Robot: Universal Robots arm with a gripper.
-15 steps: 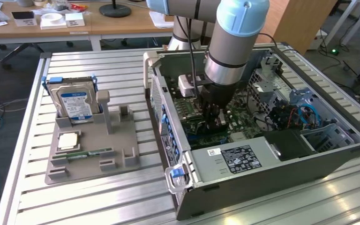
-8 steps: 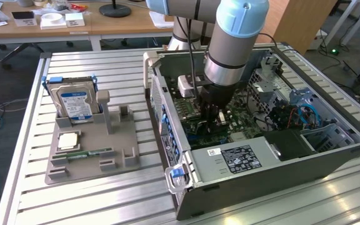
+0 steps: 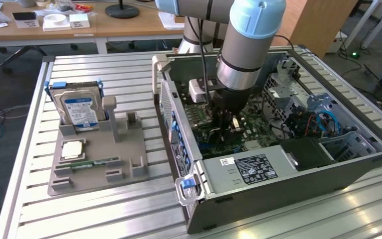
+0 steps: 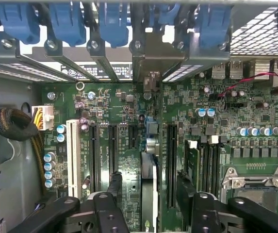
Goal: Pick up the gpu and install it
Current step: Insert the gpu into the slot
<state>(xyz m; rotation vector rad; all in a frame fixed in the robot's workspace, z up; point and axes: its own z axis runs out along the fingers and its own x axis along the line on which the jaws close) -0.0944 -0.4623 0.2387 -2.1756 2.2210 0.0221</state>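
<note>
Inside the open computer case [image 3: 350, 164], my gripper [image 3: 228, 124] reaches down over the green motherboard [image 3: 208, 137]. In the wrist view the gpu [image 4: 148, 179] stands edge-on in a motherboard slot. Its silver bracket [image 4: 153, 58] sits at the case's rear slot openings. My gripper [image 4: 149, 194] is open. Its black fingers [image 4: 114, 187] stand on either side of the card's edge, with a gap between each finger and the card.
A grey holder [image 3: 128, 159] on the slatted table at the exterior view's left carries a silver hard drive [image 3: 78, 107], a small chip [image 3: 71, 149] and a green memory stick [image 3: 97, 163]. The power supply [image 3: 257, 167], blue retention clips [image 4: 109, 22] and cable bundles [image 4: 12, 124] crowd the case.
</note>
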